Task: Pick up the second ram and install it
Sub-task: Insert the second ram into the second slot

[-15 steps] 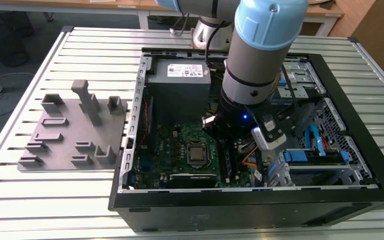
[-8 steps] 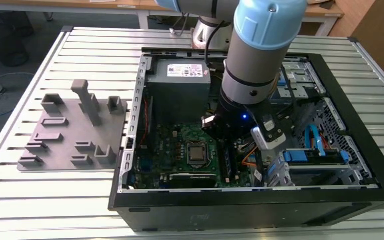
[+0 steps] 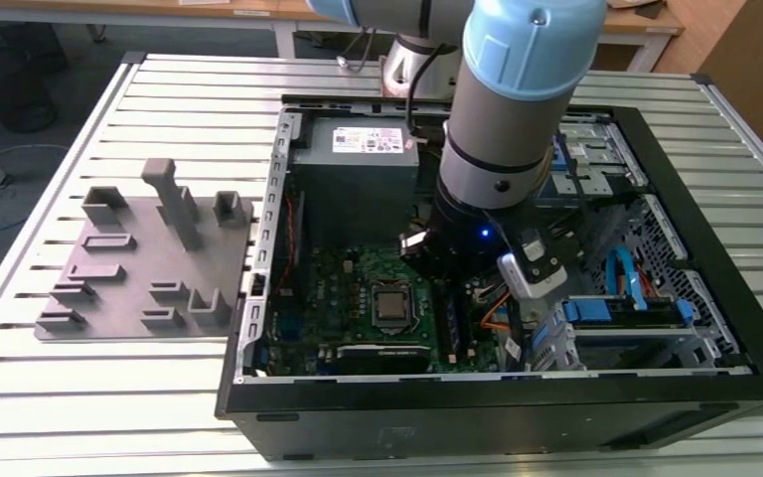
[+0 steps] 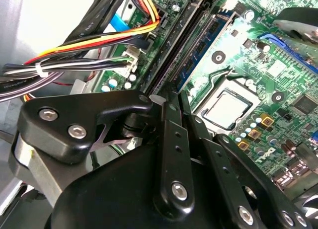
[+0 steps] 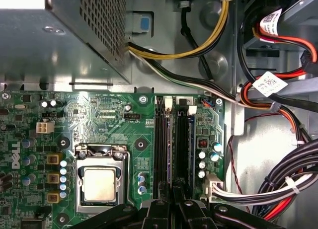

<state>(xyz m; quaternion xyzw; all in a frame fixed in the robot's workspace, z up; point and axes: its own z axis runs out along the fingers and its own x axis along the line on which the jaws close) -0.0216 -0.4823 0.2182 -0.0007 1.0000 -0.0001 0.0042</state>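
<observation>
My gripper hangs inside the open computer case, low over the memory slots to the exterior view's right of the silver processor. Its black fingers are pressed together, so it is shut with nothing visibly between them. The second ram, a thin dark stick seen edge-on, stands upright in a slot directly in line with the fingertips. I cannot tell whether the tips touch its top edge. In the second wrist view a seated stick with chips shows just beyond the fingertips. In the exterior view the gripper is above the slots.
A grey tray with upright slots and posts lies on the slatted table at the exterior view's left of the case. Cable bundles and drive bays crowd the side away from the processor. The power supply sits at the back.
</observation>
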